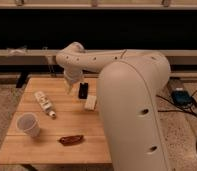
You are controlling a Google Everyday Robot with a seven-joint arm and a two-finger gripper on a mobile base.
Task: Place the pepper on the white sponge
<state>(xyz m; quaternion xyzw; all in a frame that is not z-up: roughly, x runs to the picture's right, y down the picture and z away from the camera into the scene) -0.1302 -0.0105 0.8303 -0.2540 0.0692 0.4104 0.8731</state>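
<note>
The dark red-brown pepper (71,139) lies on the wooden table (22,148) near its front edge, right of the white cup (29,124). The off-white sponge (90,102) lies further back, close to the arm's big white body, just in front of the small black block (83,90). My gripper (71,88) hangs from the arm's elbow over the back middle of the table, left of the black block and well behind the pepper. It holds nothing that I can see.
A long white labelled tube (44,103) lies at the left of the table. The arm's large white body (134,115) covers the table's right side. A dark wall and rail run behind. Cables and a blue box (181,95) lie on the floor at right.
</note>
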